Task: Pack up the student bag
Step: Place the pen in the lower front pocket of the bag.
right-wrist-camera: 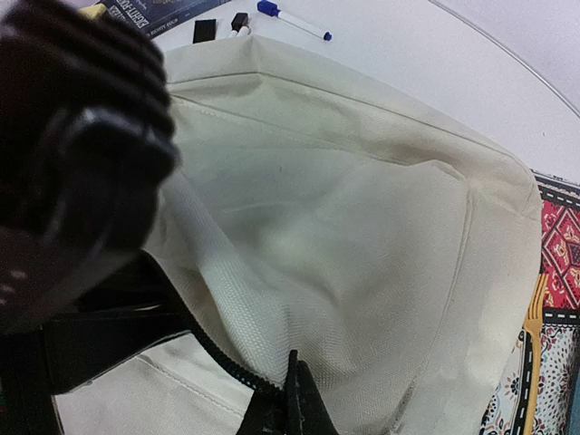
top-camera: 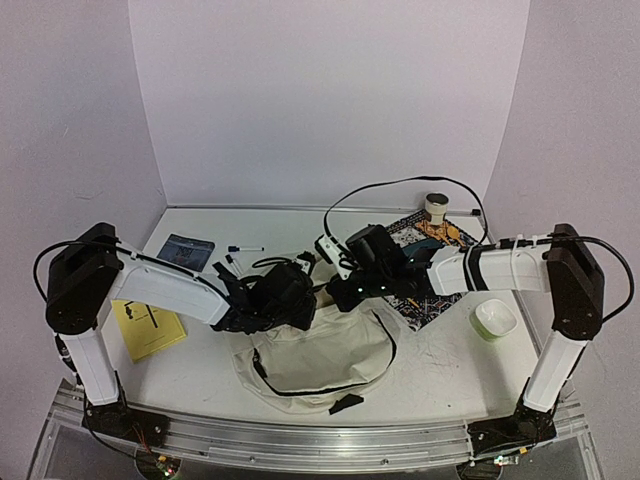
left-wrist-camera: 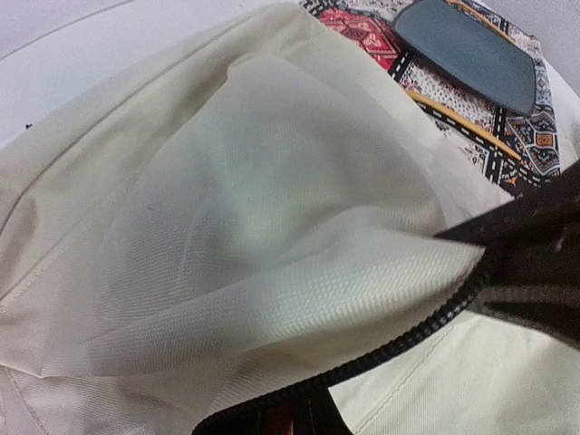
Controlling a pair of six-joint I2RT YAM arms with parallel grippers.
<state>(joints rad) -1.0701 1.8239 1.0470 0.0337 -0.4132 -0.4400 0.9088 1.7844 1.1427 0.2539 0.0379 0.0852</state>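
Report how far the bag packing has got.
Done: the student bag lies unzipped. In hand: the left gripper and right gripper each pinch its zipper edge, holding the mouth open; the inside looks empty. Left: the blue book, marker and yellow sheet lie on the table, unpacked.

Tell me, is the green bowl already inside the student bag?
No, the green bowl sits on the table to the right of the student bag, outside it.

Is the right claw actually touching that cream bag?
Touching. The right wrist view shows the right gripper pinched shut on the opening edge of the student bag.
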